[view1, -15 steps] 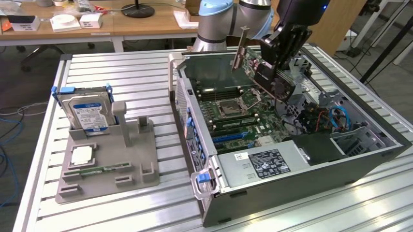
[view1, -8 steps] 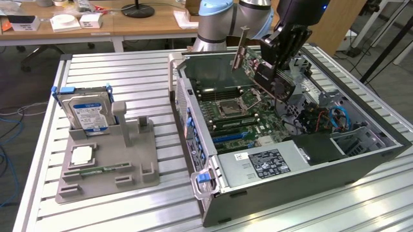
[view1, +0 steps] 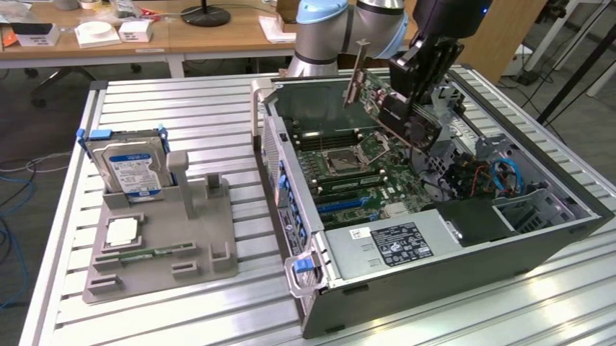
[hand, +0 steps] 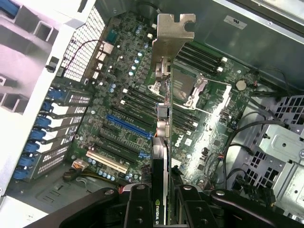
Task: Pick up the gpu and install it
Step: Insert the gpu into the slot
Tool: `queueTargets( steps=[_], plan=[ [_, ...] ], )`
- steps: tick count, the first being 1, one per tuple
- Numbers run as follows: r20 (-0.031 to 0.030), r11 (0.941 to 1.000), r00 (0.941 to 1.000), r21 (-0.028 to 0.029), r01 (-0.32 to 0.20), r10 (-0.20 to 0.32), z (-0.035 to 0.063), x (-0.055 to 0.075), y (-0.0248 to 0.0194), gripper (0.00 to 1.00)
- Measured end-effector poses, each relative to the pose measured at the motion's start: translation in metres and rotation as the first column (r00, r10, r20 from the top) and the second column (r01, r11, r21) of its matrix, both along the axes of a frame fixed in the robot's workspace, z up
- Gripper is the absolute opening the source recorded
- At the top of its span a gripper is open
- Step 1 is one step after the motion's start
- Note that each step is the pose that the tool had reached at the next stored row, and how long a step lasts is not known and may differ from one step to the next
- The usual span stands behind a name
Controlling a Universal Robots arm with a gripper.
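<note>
End effector: the black end effector is clamped on the gpu, with a finger on each face of the board at its near end.

Gpu: it hangs on edge in the air over the open computer case. As far as I can judge from here, it touches nothing but the fingers.

Long axis: seen from the wrist, the card runs straight out from the end effector to its silver bracket at the far end. In the exterior view the bracket stands nearly upright at about ten o'clock from the end effector.

Below the card: the motherboard lies flat in the case, well apart from the card's lower edge.

Slot relation: in the exterior view the blue slot sits at roughly seven o'clock from the gpu, past the processor socket. The card is not seated, by my reckoning.

Arm: there is just the one, and it has the card already.

Bench: out at nine o'clock from the case, the grey fixture on the bench holds the hard drive upright and a memory stick lying flat.
</note>
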State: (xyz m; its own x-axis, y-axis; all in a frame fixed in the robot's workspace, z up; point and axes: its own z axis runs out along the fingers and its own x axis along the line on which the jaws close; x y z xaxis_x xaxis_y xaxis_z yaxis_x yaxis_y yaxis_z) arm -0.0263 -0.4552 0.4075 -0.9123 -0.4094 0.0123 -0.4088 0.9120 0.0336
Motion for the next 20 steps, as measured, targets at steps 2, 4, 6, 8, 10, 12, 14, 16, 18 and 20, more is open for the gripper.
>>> queueTargets(
  steps=[2, 4, 6, 8, 10, 12, 14, 16, 18, 20],
  plan=[
    [0.0, 0.9999, 0.9999, 0.0, -0.017, 0.017, 0.0, 0.0, 0.0, 0.26],
    [0.0, 0.9993, 0.9993, 0.0001, -0.036, 0.036, 0.0, 0.0, 0.0, 0.26],
    [0.0, 0.9985, 0.9985, 0.0, -0.056, 0.056, 0.0, 0.0, 0.0, 0.26],
    [0.0, 0.9971, 0.9971, 0.0, -0.076, 0.076, 0.0, 0.0, 0.0, 0.26],
    [0.0, 0.9952, 0.9952, 0.0, -0.098, 0.098, 0.0, -0.0001, 0.0, 0.26],
    [0.0, 0.993, 0.993, 0.0, -0.118, 0.118, 0.0, -0.0001, 0.0, 0.26],
    [-0.0001, 0.9907, 0.9907, 0.0, -0.136, 0.136, 0.0, -0.0001, 0.0, 0.26],
    [0.0, 0.9885, 0.9885, 0.0, -0.151, 0.151, 0.0, -0.0003, 0.0, 0.26],
    [0.0, 0.9861, 0.9861, -0.0001, -0.166, 0.166, 0.0, -0.0003, 0.0, 0.26],
    [0.0, 0.9835, 0.9835, 0.0, -0.181, 0.181, 0.0, -0.0003, 0.0, 0.26]
  ],
)
